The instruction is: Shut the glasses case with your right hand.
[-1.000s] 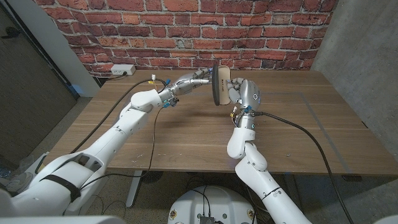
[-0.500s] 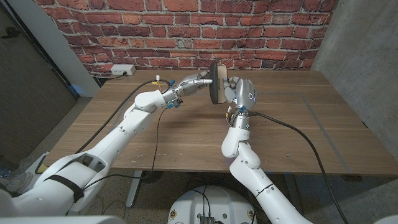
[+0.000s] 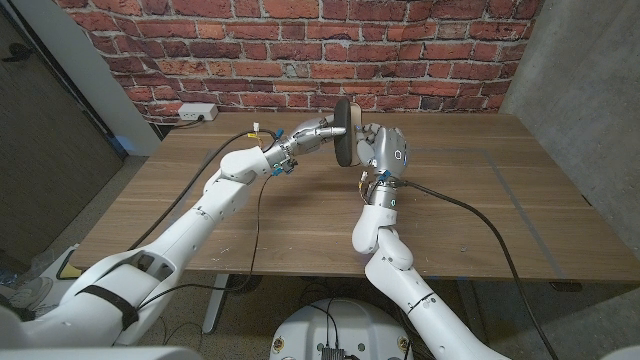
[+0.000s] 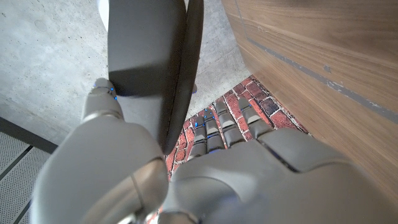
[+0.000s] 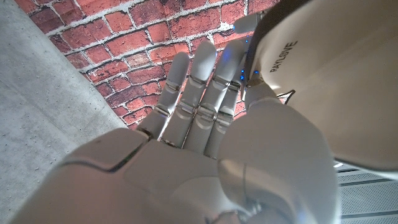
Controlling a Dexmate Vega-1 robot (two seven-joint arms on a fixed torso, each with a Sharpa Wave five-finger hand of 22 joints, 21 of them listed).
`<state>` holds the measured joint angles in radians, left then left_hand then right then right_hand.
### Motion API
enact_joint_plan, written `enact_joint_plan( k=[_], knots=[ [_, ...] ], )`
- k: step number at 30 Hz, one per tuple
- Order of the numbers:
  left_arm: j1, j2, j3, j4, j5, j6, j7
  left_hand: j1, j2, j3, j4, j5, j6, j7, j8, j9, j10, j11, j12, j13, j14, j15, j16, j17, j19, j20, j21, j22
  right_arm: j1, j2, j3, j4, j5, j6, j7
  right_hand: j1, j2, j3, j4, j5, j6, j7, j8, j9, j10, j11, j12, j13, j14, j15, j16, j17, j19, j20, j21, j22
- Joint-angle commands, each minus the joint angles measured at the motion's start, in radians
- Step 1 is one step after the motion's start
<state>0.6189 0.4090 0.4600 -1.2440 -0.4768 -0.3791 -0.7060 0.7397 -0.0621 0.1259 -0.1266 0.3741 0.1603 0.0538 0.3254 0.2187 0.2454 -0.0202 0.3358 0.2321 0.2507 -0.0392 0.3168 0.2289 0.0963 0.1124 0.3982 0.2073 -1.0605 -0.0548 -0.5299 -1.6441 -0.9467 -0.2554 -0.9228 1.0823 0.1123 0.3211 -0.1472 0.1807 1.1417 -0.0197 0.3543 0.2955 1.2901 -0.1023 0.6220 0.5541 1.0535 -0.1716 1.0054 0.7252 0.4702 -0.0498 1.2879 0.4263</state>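
Two robot hands flank upright glasses case (image 3: pixel 346 134): right robot hand grips it; left robot hand, fingers straight, empty, presses alongside.

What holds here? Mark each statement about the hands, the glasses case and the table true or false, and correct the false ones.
1. The glasses case is held up above the table, not lying on it. True.
2. The right hand grips the case. True.
3. The right hand rests on the table, far from the case. False: it is raised right beside the case, opposite the left hand.
4. A white power strip lies at the table's far left corner. True.
5. The wall behind the table is tiled white. False: it is red brick.
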Motion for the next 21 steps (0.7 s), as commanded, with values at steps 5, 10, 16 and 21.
enact_joint_plan(
  k=[5,10,16,21],
  knots=[
    [-0.011,0.001,0.0,0.005,-0.035,0.056,-0.037,-0.01,0.033,-0.01,0.032,-0.037,0.099,0.004,0.023,-0.006,0.127,0.0,0.028,-0.008,0.121,-0.013,0.033,-0.006,0.071,0.02,0.036,0.01,0.025,-0.004,-0.025,0.035,-0.014,-0.015,-0.05,0.004,-0.003,0.01,-0.001,0.004,0.013,-0.012,-0.001,0.005,0.006,-0.007,-0.004,0.003,0.002,-0.056,-0.005,0.001,-0.011,-0.071,0.014,-0.009],
    [-0.021,-0.009,-0.001,0.031,-0.055,0.059,-0.056,-0.005,0.048,-0.013,0.036,-0.063,0.193,-0.002,0.046,-0.012,0.216,-0.011,0.043,-0.016,0.178,-0.027,0.042,-0.014,0.095,0.021,0.052,0.014,0.032,-0.008,-0.033,0.044,-0.025,-0.026,-0.064,0.004,-0.003,0.009,-0.001,0.003,0.012,-0.01,-0.005,0.004,0.006,-0.007,-0.007,0.003,0.002,-0.055,-0.003,0.003,-0.014,-0.071,0.021,-0.016],
    [-0.026,-0.019,-0.004,0.05,-0.077,0.065,-0.068,0.015,0.077,-0.003,0.035,-0.081,0.274,-0.015,0.066,-0.016,0.276,-0.028,0.05,-0.021,0.218,-0.046,0.048,-0.016,0.111,0.015,0.064,0.016,0.04,-0.006,-0.039,0.053,-0.03,-0.039,-0.083,0.002,-0.002,0.008,0.0,0.003,0.011,-0.014,-0.005,0.008,0.004,-0.008,-0.009,0.004,-0.001,-0.056,-0.005,0.004,-0.021,-0.07,0.024,-0.022],
    [-0.028,-0.019,-0.003,0.051,-0.077,0.068,-0.063,0.027,0.085,0.002,0.032,-0.089,0.298,-0.011,0.07,-0.018,0.297,-0.03,0.05,-0.024,0.229,-0.043,0.047,-0.016,0.117,0.016,0.069,0.017,0.045,-0.009,-0.044,0.055,-0.031,-0.043,-0.084,-0.001,-0.003,0.006,0.002,0.002,0.008,-0.02,-0.007,0.01,0.003,-0.009,-0.01,0.006,-0.001,-0.056,-0.006,0.003,-0.024,-0.07,0.029,-0.028]
  ],
)
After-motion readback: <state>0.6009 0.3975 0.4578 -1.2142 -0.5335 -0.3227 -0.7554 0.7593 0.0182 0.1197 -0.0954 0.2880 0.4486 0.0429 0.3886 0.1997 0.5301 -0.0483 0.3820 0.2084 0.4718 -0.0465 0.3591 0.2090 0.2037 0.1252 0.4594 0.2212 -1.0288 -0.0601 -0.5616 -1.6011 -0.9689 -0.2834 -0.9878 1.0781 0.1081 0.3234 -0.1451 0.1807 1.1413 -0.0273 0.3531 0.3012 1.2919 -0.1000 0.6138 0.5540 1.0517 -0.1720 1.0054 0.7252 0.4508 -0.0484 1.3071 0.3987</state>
